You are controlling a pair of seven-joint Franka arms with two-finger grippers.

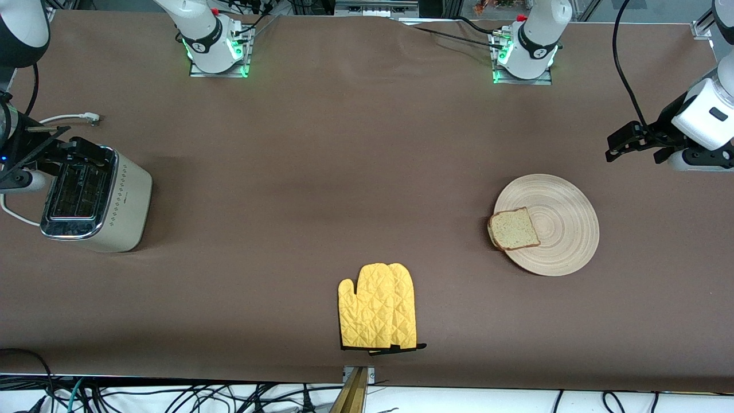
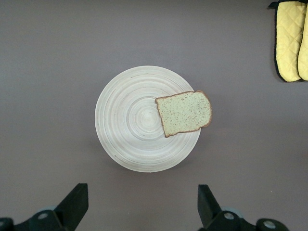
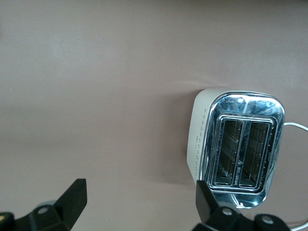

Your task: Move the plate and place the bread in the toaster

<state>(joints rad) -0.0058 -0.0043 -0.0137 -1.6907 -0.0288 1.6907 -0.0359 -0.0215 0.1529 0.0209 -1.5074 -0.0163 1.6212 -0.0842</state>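
The round light-wood plate (image 1: 565, 223) lies toward the left arm's end of the table. The bread (image 1: 513, 229) lies on its edge and overhangs the rim toward the table's middle. Both show in the left wrist view: plate (image 2: 130, 125), bread (image 2: 184, 113). My left gripper (image 1: 636, 146) is open and empty, up in the air beside the plate (image 2: 142, 209). The cream toaster (image 1: 94, 201) with a chrome top stands at the right arm's end, slots empty (image 3: 240, 149). My right gripper (image 1: 60, 152) is open and empty, over the toaster's farther end (image 3: 139, 207).
A yellow quilted oven mitt (image 1: 377, 307) lies near the table's front edge at the middle; it also shows in the left wrist view (image 2: 291, 38). The toaster's white cord (image 1: 69, 119) runs on the brown cloth farther from the camera than the toaster.
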